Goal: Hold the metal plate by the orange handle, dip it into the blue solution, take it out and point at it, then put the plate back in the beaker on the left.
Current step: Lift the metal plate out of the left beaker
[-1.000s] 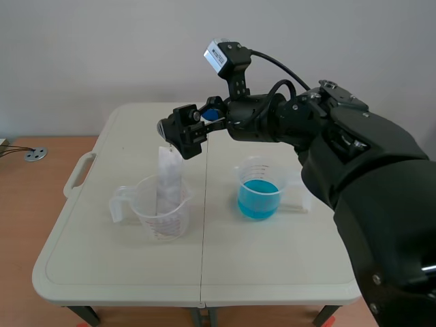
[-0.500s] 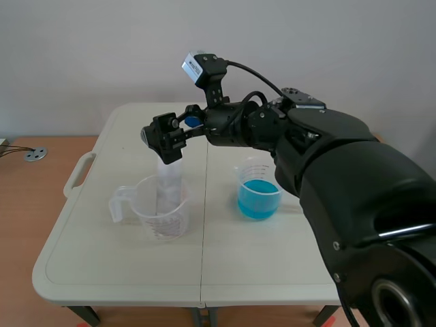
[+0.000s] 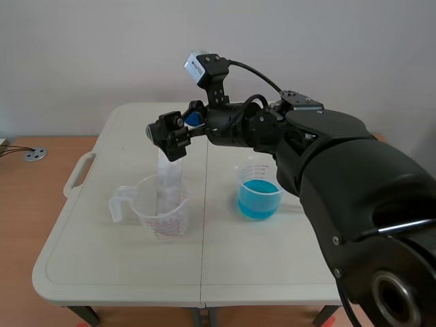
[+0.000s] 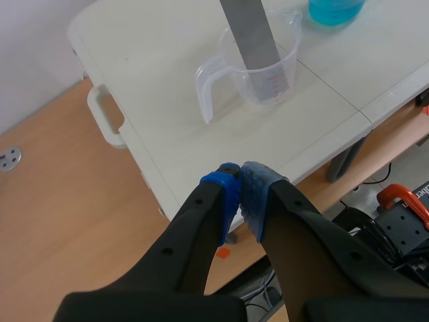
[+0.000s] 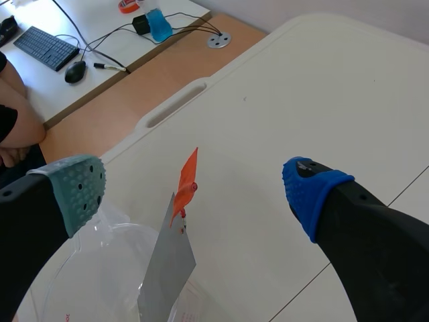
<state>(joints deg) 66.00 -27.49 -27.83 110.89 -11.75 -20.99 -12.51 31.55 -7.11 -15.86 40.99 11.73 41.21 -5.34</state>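
Right gripper: fingers spread wide just above the orange handle, not touching it.
Left gripper: pads pressed together on nothing, off the table edge.
Metal plate: leaning in the clear measuring beaker.
Blue solution: in the other beaker, apart.

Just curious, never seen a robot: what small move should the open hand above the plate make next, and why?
Probably close the right hand's fingers on the orange handle. The metal plate stands in the left beaker, its orange handle free between the open fingers, so it is ready to be gripped.
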